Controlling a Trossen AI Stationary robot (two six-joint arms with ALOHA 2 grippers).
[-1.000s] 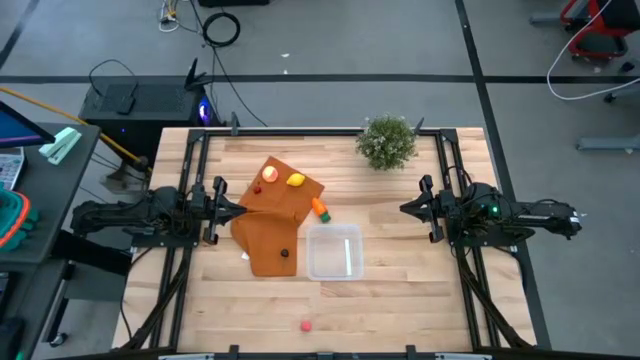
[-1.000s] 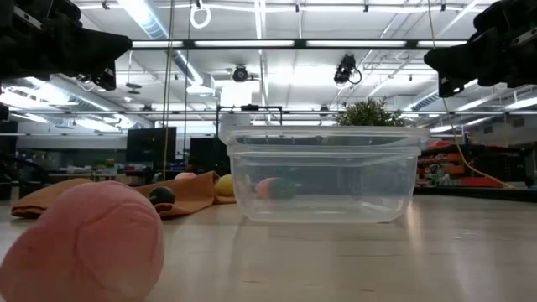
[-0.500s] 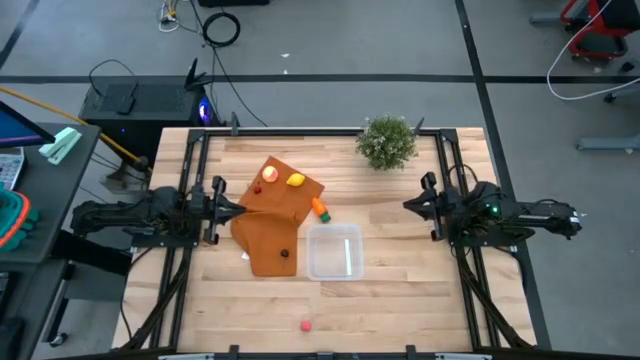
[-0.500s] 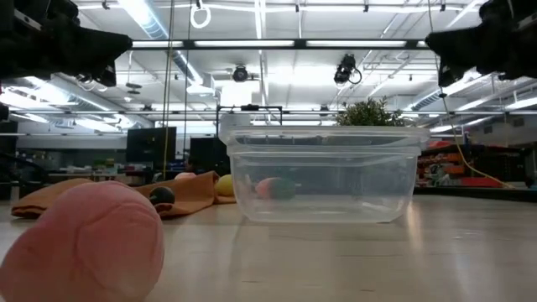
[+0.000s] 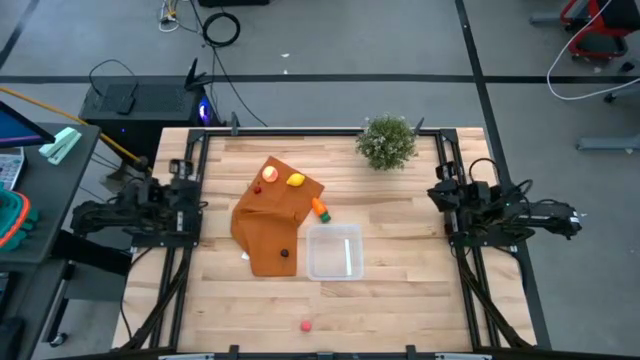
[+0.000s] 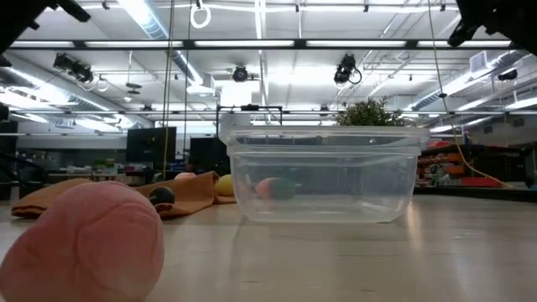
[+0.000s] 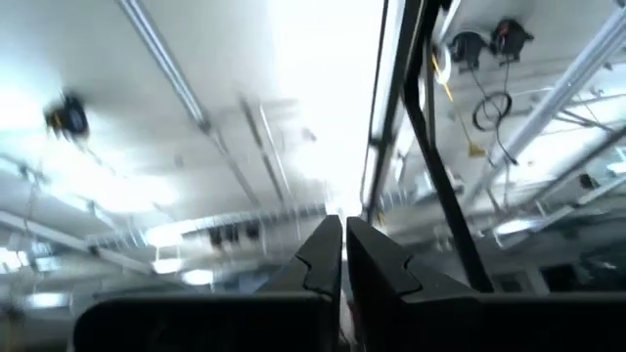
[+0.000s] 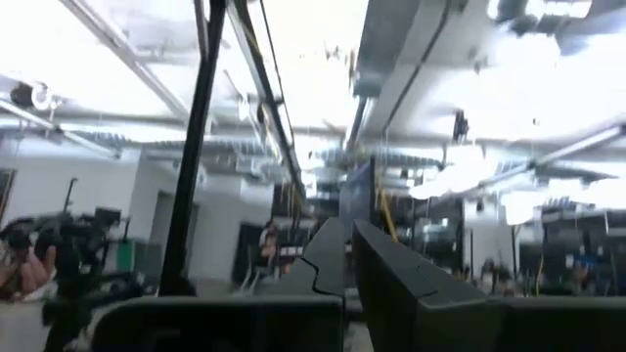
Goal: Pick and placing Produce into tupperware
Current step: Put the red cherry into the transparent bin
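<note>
The clear tupperware point(image 5: 334, 252) point(image 6: 323, 172) stands flat on the table near its middle, and I see nothing inside it. On the orange-brown cloth point(image 5: 268, 225) lie the red-yellow round fruit point(image 5: 270, 174), the lemon point(image 5: 296, 181) and the small dark piece point(image 5: 285, 253). The carrot point(image 5: 320, 209) lies at the cloth's right edge. The red-pink piece point(image 5: 306, 324) point(image 6: 84, 243) rests on bare wood near the near edge. My left gripper point(image 7: 342, 256) is shut by the left edge and points up at the ceiling. My right gripper point(image 8: 347, 256) is shut by the right edge and also points up.
A bushy potted plant point(image 5: 387, 141) stands at the far edge, right of the middle. Dark frame rails point(image 5: 190, 240) run along the table's left and right sides under the arms. Bare wood lies between the tupperware and the right arm point(image 5: 480, 215).
Both arms have drawn back from the middle, the left toward the table's left edge and the right toward its right edge. They have tipped upward, so their grippers have risen out of the low view. The produce, the cloth and the tupperware have stayed put.
</note>
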